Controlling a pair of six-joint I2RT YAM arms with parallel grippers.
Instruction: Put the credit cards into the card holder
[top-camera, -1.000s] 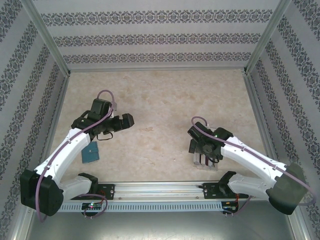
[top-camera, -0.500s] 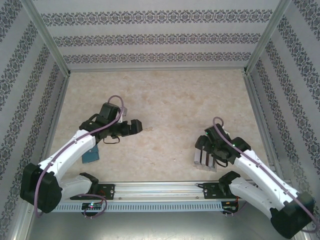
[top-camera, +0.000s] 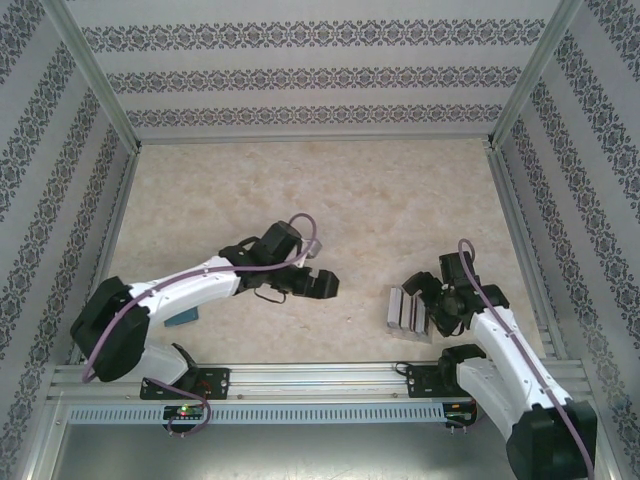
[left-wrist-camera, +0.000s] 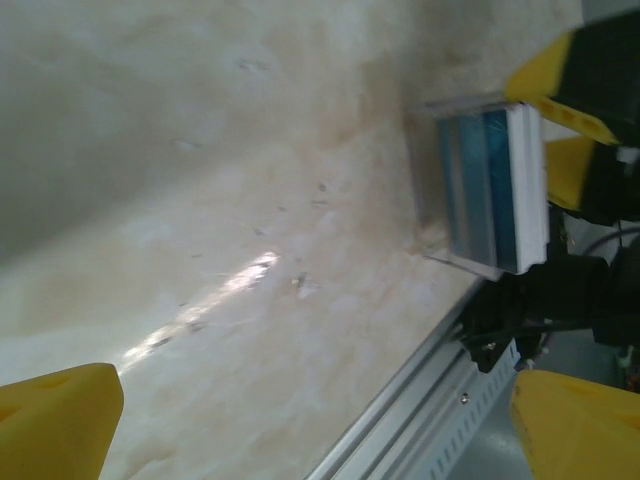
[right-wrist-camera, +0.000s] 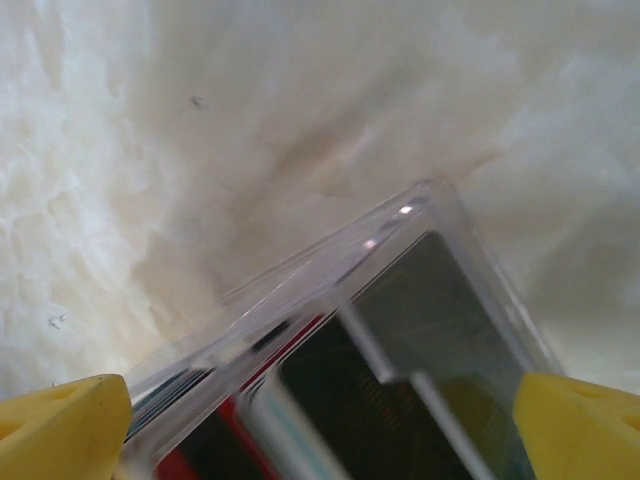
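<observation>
The credit cards (top-camera: 404, 309) stand side by side in a clear plastic case near the front right of the table. In the right wrist view the cards (right-wrist-camera: 420, 370) look dark, with a red edge at the left, inside the case's corner. My right gripper (top-camera: 428, 306) hovers open at the case's right side, and its yellow fingertips (right-wrist-camera: 60, 420) straddle the case. The teal card holder (top-camera: 184, 318) lies flat at the front left, partly under my left arm. My left gripper (top-camera: 322, 284) is open and empty at mid-table, facing the cards (left-wrist-camera: 485, 185).
The aluminium rail (top-camera: 320, 378) runs along the near edge, also seen as the rail (left-wrist-camera: 440, 390) in the left wrist view. Patterned walls (top-camera: 300, 80) enclose the marbled table (top-camera: 330, 200) on three sides. The right gripper's yellow fingers (left-wrist-camera: 560, 75) show beside the case.
My left arm has swung right from above the holder to mid-table. My right arm has turned its gripper, which has barely moved from its place by the cards.
</observation>
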